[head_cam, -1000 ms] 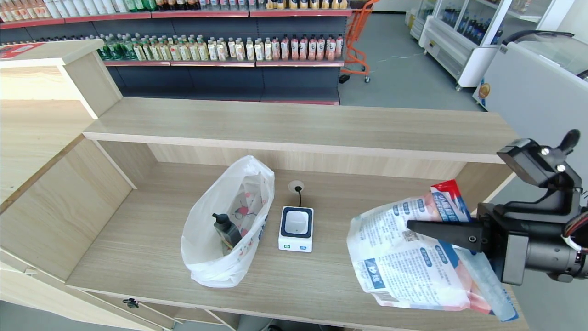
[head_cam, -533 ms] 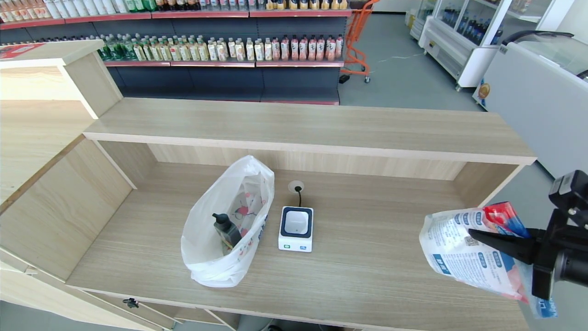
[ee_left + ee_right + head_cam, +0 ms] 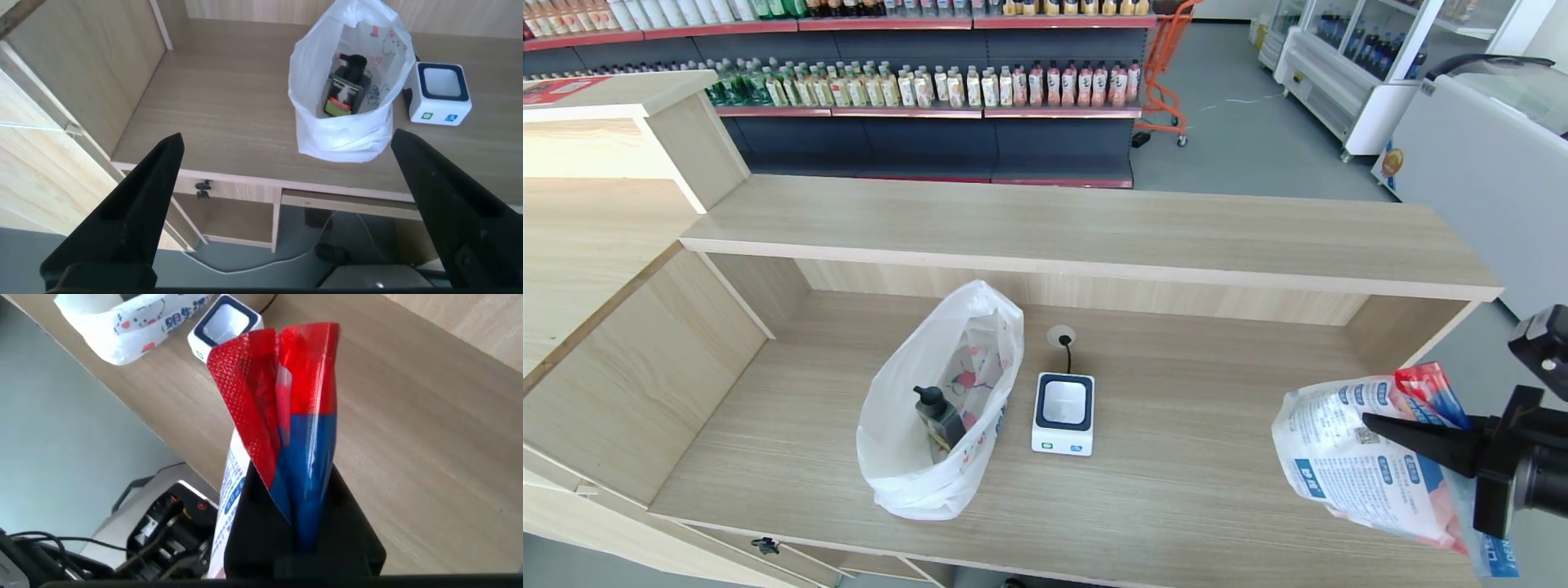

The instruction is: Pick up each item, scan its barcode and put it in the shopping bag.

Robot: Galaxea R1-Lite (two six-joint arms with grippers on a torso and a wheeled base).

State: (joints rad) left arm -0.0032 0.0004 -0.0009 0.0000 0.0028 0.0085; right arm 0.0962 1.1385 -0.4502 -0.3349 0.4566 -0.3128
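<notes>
My right gripper (image 3: 1413,441) is shut on a white, blue and red snack bag (image 3: 1347,461), held in the air over the counter's right front corner; the bag's red and blue sealed end (image 3: 290,425) sticks out past the fingers. The white shopping bag (image 3: 935,408) stands open left of centre with a dark pump bottle (image 3: 939,416) inside. Right beside it sits the white barcode scanner (image 3: 1063,412), face up. My left gripper (image 3: 286,212) is open, hovering off the counter's front edge, with the shopping bag (image 3: 347,90) and scanner (image 3: 440,92) beyond it.
The wooden counter (image 3: 1176,482) has a raised back ledge (image 3: 1086,233) and a side wall (image 3: 629,359) on the left. The scanner's cable runs into a grommet (image 3: 1061,336) behind it. Store shelves and freezers stand beyond.
My right gripper carried the snack bag slightly rightward and down near the counter's right edge, then held nearly still. The head camera shifted slightly.
</notes>
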